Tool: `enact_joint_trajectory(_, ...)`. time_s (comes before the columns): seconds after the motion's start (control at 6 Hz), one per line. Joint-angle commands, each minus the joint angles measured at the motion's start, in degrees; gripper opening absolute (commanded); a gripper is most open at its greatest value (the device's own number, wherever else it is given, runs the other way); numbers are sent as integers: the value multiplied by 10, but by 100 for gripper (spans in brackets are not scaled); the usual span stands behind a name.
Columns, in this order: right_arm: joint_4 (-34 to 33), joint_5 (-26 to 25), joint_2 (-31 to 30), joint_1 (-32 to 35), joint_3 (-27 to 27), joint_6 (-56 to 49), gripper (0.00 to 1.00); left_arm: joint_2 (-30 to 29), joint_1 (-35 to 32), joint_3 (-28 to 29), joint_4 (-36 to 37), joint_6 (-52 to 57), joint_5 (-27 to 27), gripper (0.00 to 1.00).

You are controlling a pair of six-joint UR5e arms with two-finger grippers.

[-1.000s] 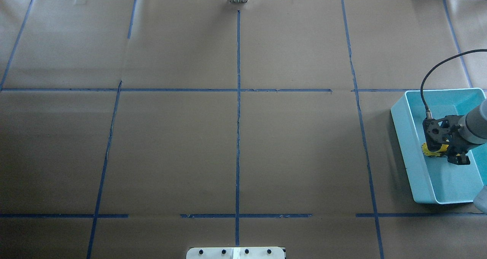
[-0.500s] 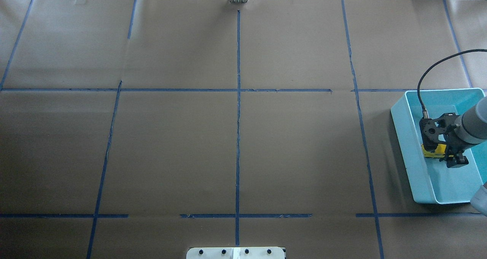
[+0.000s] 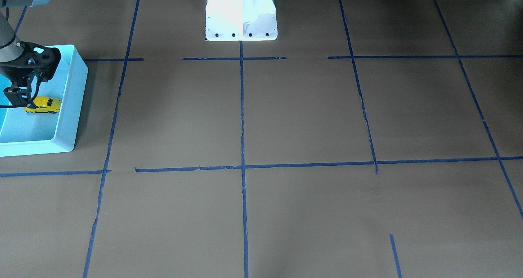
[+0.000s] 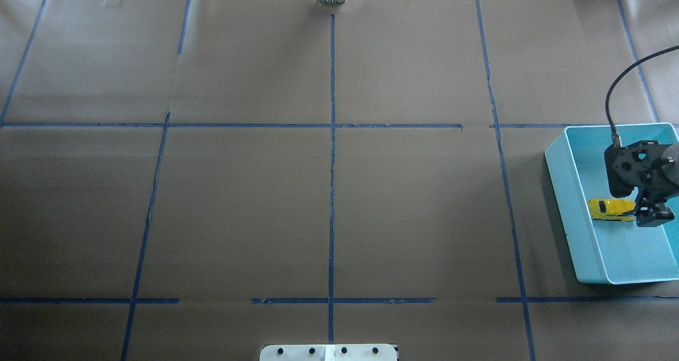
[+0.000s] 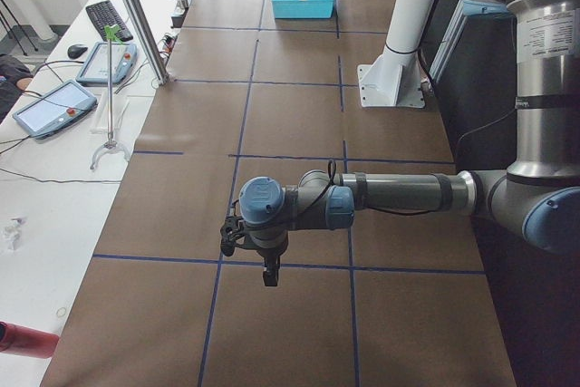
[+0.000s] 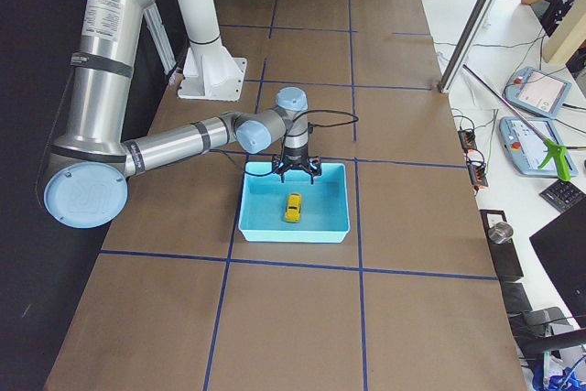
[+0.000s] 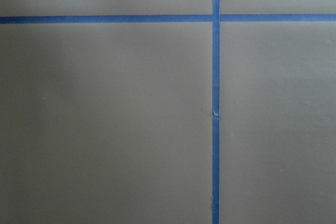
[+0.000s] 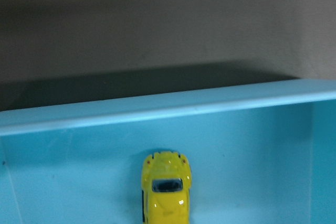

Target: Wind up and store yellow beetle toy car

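While the car lies loose, the right end effector seems spread.

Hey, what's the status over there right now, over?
Right gripper open, hovering above the yellow beetle toy car. Left gripper over bare table, open or shut unclear. Car upright on the turquoise bin floor. Nothing in the way.
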Motion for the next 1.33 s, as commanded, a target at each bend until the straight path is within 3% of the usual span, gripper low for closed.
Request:
enact_joint_trajectory(0.0, -159, 68, 47, 137, 12, 3, 100, 0, 0, 0, -1, 0, 0, 100)
enact_joint_trajectory(0.17, -234, 86, 66, 194, 2, 4, 100, 0, 0, 0, 0, 0, 0, 100)
enact_joint_trajectory(0.5, -246, 199, 66, 336, -128, 72, 100, -1, 0, 2, 0, 25, 0, 100)
enact_joint_trajectory(0.67, -245, 200, 71, 391, -188, 76, 100, -1, -1, 0, 1, 32, 0, 100)
enact_joint_trajectory(0.83, -243, 197, 75, 431, -199, 90, 100, -1, -1, -1, 1, 32, 0, 100)
enact_joint_trajectory(1.17, -222, 179, 75, 426, -199, 297, 100, -1, -1, 0, 2, 32, 0, 100)
